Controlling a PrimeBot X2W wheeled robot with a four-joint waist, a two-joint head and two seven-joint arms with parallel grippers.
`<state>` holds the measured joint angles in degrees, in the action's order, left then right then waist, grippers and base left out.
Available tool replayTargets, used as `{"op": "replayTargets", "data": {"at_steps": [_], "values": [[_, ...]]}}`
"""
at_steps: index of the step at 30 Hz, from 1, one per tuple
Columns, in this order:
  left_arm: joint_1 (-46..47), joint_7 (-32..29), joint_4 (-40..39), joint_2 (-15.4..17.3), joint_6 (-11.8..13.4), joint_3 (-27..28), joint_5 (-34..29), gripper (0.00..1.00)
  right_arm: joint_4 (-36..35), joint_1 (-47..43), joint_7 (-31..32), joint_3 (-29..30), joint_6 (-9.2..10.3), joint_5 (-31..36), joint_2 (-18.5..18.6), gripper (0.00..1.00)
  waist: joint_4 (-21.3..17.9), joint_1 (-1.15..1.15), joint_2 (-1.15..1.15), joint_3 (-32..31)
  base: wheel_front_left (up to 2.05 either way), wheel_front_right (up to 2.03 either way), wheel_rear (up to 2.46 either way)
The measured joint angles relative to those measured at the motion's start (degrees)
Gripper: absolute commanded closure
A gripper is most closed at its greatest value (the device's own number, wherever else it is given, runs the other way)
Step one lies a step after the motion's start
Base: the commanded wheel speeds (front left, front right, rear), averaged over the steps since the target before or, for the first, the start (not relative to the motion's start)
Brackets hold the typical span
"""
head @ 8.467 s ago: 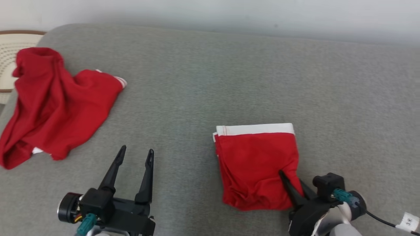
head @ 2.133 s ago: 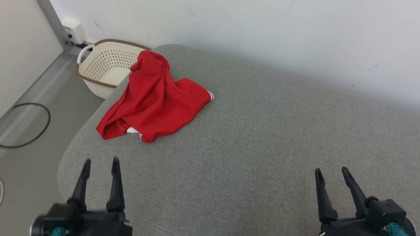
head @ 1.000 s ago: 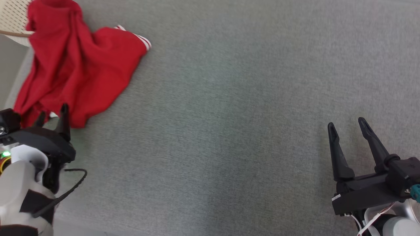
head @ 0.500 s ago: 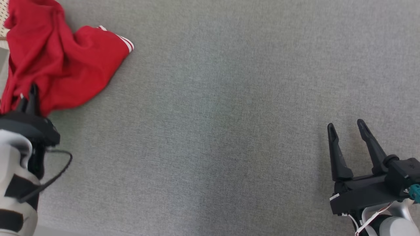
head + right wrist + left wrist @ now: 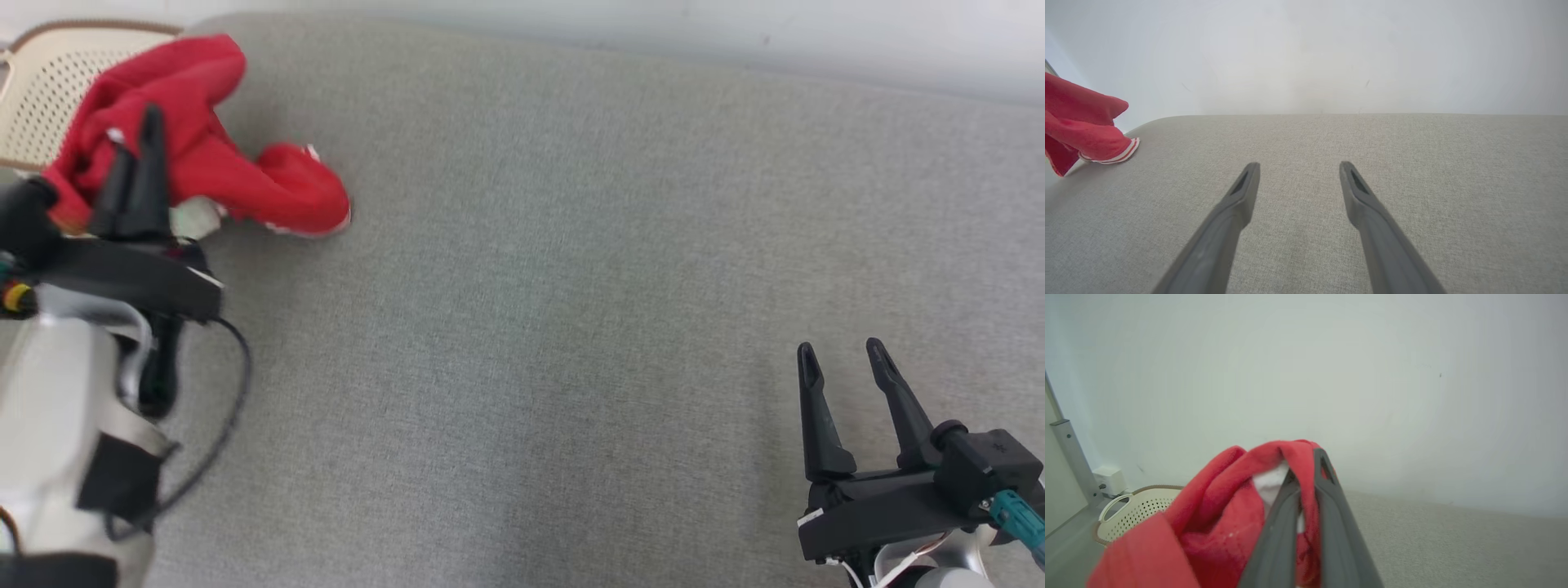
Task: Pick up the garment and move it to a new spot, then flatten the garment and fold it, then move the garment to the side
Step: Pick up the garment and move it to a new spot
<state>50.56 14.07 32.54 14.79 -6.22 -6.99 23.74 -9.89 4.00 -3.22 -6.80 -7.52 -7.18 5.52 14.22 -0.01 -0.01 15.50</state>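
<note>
One garment (image 5: 282, 186), clamped in left pincer (image 5: 137, 132)

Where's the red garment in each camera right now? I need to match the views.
Head view: crumpled red cloth garment upper left, pinched by the shut left gripper.
Left wrist view: bottom centre-left, draped over that gripper.
Right wrist view: left edge.
Shared landmark: grey fabric cushion.

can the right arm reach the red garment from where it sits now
Probably, but only with a long stretch. Nothing blocks it: bare cushion lies between the open right gripper and the garment, which is bunched at the far left edge, pinched in the shut left gripper.
</note>
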Motion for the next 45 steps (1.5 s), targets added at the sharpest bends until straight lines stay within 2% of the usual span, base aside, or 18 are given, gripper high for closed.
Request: {"op": "replayTargets", "data": {"at_steps": [8, 14, 21, 27, 36, 37, 38, 39, 40, 45], "values": [[-14.00, -6.05, -20.12, -5.61, 2.53, -5.49, 0.91, 1.00, 1.37, -0.35, -1.91, 1.67, 0.00, -0.46, -1.42, 0.00, -3.31, 0.00, 0.00, -2.01, 0.00, 0.00, 0.00], [-21.51, -8.20, -27.15, -8.50, 4.30, -11.70, -0.93, 1.00, 2.25, 0.58, -3.09, 2.00, 0.00, -0.65, -1.87, 0.00, -7.38, 0.00, 0.00, -1.79, 0.00, 0.00, 0.00], [-22.08, -8.80, -27.71, -10.61, 4.17, -18.89, -2.57, 1.00, 4.42, 1.81, -4.91, 1.02, 0.00, -1.48, -2.25, 0.00, -13.88, 0.00, 0.00, -0.90, 0.00, 0.00, 0.00], [-16.64, -8.78, -25.79, -11.44, 3.37, -24.04, -4.35, 1.00, 6.59, 2.01, -6.57, 0.65, 0.00, -2.48, -2.42, 0.00, -20.67, 0.01, 0.00, -0.03, 0.00, 0.00, 0.00], [-11.33, -7.12, -19.08, -11.88, 4.30, -27.63, -2.52, 1.00, 9.29, 1.97, -8.98, 0.55, 0.00, -5.03, -2.47, 0.00, -30.07, 0.01, 0.01, 2.13, 0.00, 0.00, 0.00], [-11.40, -6.93, -18.49, -11.88, 4.30, -28.10, -2.38, 0.97, 9.48, 1.97, -9.15, 0.66, 0.00, -5.16, -2.48, 0.00, -30.82, 0.01, 0.01, 2.41, 0.00, 0.00, 0.00], [-11.49, -6.84, -18.14, -11.88, 4.31, -28.58, -2.18, 0.54, 9.71, 1.97, -9.29, 0.97, 0.00, -5.21, -2.50, 0.00, -31.42, 0.01, 0.01, 2.69, 0.00, 0.00, 0.00], [-11.62, -6.54, -18.08, -11.92, 4.30, -29.13, -1.94, 0.05, 9.95, 1.96, -9.42, 1.37, 0.00, -5.26, -2.50, 0.00, -31.83, 0.01, 0.01, 3.02, 0.00, 0.00, 0.00], [-11.83, -6.36, -18.17, -11.95, 4.31, -29.55, -1.86, 0.00, 10.20, 1.97, -9.49, 1.78, 0.00, -5.28, -2.48, 0.00, -32.05, 0.01, 0.01, 3.34, 0.00, 0.00, 0.00], [-15.46, -4.55, -21.85, -11.57, 4.92, -30.63, -1.15, 0.00, 10.63, 2.74, -9.92, 3.43, 0.00, -5.37, -2.55, 0.00, -30.54, 0.01, 0.01, 3.93, 0.00, 0.00, 0.00]]}}
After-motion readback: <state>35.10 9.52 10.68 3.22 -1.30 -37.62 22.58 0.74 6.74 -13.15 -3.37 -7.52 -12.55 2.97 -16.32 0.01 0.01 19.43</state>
